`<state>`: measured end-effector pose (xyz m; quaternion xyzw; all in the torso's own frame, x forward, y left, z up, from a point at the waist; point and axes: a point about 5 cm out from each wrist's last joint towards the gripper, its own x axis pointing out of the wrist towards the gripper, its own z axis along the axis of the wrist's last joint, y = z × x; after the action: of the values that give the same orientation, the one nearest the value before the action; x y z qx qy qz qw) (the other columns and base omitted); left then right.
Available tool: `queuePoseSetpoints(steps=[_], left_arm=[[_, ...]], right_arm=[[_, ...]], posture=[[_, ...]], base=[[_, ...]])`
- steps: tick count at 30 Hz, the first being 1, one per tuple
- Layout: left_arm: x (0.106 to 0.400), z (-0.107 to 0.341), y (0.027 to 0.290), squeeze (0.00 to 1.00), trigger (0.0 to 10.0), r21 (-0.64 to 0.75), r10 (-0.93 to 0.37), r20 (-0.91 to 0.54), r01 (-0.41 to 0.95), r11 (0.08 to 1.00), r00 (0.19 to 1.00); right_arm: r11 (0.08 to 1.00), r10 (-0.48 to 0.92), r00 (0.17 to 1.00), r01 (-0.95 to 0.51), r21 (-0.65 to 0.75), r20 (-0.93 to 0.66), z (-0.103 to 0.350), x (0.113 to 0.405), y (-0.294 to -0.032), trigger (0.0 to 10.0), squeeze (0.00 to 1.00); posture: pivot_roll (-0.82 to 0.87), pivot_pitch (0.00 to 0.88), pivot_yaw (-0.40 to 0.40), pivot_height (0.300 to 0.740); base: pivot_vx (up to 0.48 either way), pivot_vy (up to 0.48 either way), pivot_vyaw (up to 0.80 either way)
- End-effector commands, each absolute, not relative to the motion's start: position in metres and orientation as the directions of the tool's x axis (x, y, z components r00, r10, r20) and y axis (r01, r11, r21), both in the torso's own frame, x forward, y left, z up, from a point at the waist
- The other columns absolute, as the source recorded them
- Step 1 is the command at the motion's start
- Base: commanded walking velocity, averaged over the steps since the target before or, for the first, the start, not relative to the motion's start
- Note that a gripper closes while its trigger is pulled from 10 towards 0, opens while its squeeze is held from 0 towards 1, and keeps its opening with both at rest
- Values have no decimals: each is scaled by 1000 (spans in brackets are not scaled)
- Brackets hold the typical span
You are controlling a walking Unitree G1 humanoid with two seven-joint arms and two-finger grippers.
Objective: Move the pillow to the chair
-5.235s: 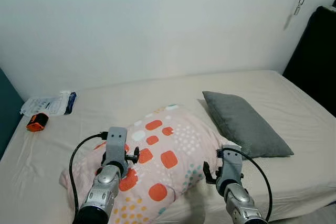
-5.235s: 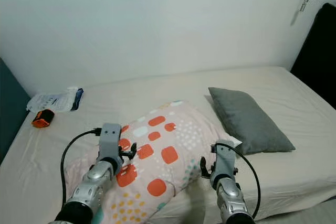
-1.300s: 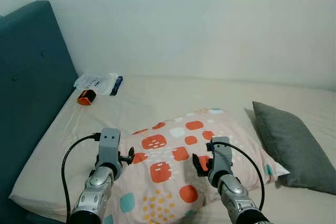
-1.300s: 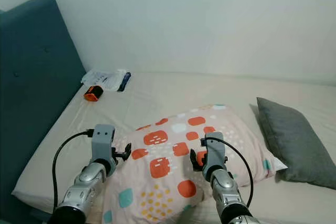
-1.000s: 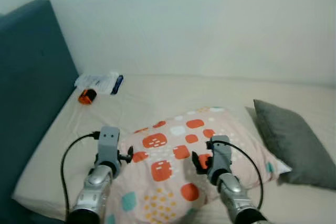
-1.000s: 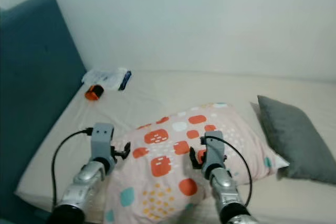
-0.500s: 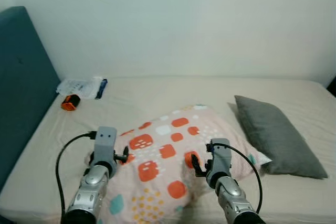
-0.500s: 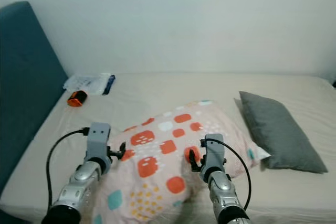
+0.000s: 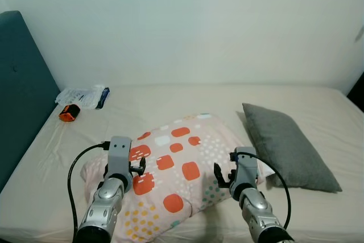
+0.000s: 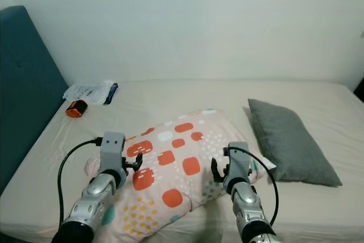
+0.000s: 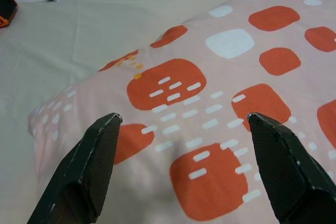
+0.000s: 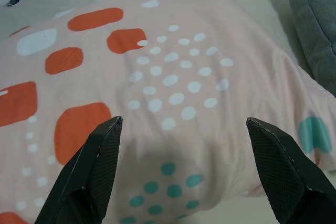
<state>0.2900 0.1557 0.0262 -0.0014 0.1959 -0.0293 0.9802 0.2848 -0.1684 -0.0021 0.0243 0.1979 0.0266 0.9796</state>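
Note:
A pink pillow (image 9: 182, 166) with orange, white and teal spots lies on the beige bed (image 9: 170, 98), close to the front edge. My left gripper (image 11: 182, 121) is open, its fingers spread wide over the pillow's left part near a corner. The right gripper (image 12: 184, 124) is open too, with its fingers straddling the pillow's dotted right part. Nothing is clamped between either pair of fingers. Whether the fingertips touch the fabric, I cannot tell. Both silver arms reach in from below, left arm (image 9: 111, 189) and right arm (image 9: 250, 194).
A grey pillow (image 9: 287, 143) lies just right of the pink one. A teal headboard (image 9: 17, 95) stands on the left. An orange object (image 9: 69, 112) and a white packet (image 9: 82, 95) lie at the bed's far left. The white wall is behind and something dark (image 9: 358, 92) is at the right edge.
The view has swung right, so less headboard shows and the grey pillow sits further left. Both grippers stay open over the pink pillow, the right one now nearer its right end.

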Motion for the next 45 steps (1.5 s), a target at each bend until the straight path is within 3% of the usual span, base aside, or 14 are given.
queuePoseSetpoints(steps=[1, 8, 17, 32, 45], left_arm=[[289, 25, 158, 0, 10000, -16, -61, -396, 59, 998, 916], [289, 25, 157, 0, 10000, -17, -69, -395, 67, 998, 916], [292, 27, 158, 0, 10000, -24, -68, -384, 63, 998, 921], [299, 36, 163, 0, 10000, -10, -64, -347, 64, 998, 936], [286, 24, 168, 0, 10000, -7, -80, -385, 84, 996, 919]], right_arm=[[997, 67, 918, -47, 60, -392, -4, 284, -166, 10000, 0], [997, 63, 916, -43, 59, -396, -4, 283, -167, 10000, 0], [998, 55, 915, -35, 57, -400, -4, 284, -166, 10000, 0], [998, 41, 918, -16, 66, -395, -2, 288, -164, 10000, 0], [999, 34, 905, -21, 36, -424, -8, 281, -170, 10000, 0]], posture=[[58, 0, -6, 740], [59, 0, -5, 740], [65, 0, -1, 740], [69, 0, 1, 740], [56, 0, 1, 740]], base=[[0, 0, 0], [0, 0, 0], [0, 431, 0], [0, 0, 0], [0, 0, 0]])
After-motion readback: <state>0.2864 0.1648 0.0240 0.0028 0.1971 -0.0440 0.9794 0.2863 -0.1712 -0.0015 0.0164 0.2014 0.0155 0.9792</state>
